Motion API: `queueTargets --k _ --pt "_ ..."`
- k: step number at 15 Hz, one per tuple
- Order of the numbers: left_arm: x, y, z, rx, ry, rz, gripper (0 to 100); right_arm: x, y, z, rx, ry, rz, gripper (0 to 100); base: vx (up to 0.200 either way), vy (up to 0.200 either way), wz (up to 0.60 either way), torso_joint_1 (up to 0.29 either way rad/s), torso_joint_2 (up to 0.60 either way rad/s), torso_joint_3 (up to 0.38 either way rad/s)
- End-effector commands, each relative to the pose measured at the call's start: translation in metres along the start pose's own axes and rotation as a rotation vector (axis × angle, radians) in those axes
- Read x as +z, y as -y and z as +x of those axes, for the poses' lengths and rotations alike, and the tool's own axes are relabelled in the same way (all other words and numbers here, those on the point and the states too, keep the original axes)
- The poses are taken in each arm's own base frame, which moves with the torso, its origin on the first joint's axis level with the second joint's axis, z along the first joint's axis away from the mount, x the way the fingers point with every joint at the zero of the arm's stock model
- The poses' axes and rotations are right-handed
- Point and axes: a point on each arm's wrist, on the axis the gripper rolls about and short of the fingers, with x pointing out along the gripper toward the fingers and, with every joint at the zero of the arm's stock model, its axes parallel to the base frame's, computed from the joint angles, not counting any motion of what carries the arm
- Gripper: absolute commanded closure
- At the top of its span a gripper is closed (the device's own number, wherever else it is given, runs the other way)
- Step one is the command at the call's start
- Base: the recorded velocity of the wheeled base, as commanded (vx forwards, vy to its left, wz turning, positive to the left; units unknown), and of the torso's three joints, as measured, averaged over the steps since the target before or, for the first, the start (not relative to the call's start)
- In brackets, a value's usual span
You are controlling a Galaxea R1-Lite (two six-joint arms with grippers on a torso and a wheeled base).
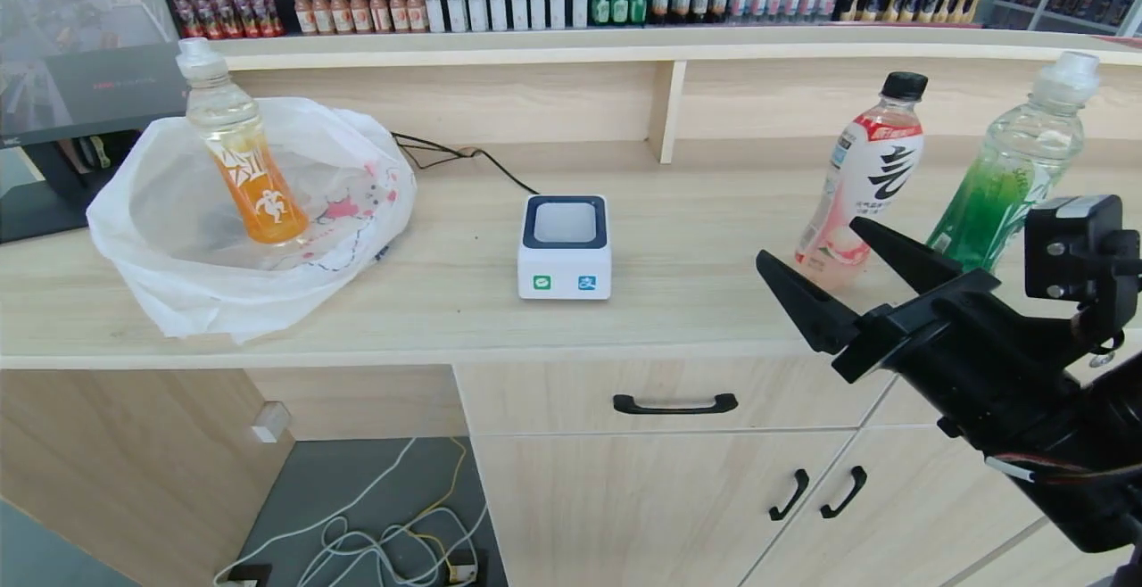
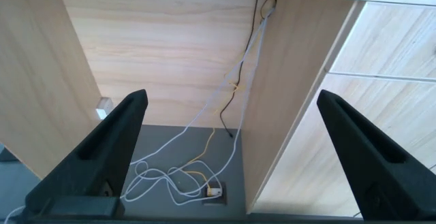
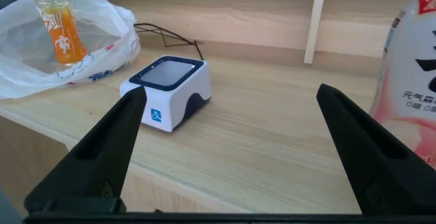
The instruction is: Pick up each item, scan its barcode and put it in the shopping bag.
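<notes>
The pink bottle [image 3: 412, 81] runs off the right wrist view's edge; the right gripper [image 1: 806, 239] hides the green bottle [image 1: 1008, 177] at its base.

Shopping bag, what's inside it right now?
One orange drink bottle, clear cap on, leaning inside the white shopping bag. The bag's crumpled near wall covers part of its floor, so anything small there cannot be seen.
</notes>
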Motion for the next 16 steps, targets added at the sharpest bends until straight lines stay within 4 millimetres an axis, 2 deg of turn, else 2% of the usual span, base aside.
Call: queueTargets --k 1,9,13,16 --pt "0.000 0.000 0.000 0.000 0.000 0.001 0 0.001 0.000 0.000 -0.001 0.004 0.000 0 0.000 0.000 0.00 0.000 0.00 0.000" --pt "0.000 0.000 0.000 0.000 0.000 0.001 0 -0.004 0.003 0.000 -0.014 -0.017 -0.021 0 0.000 0.000 0.00 0.000 0.00 0.000" --pt "0.000 0.000 0.000 -0.001 0.000 0.004 0 -0.006 0.026 -0.002 -0.104 -0.031 -0.092 0 0.000 0.000 0.00 0.000 0.00 0.000" --pt "0.000 0.000 0.000 0.000 0.000 0.004 0 -0.003 0.028 0.003 -0.140 -0.013 -0.122 0 0.000 0.000 0.00 0.000 0.00 0.000"
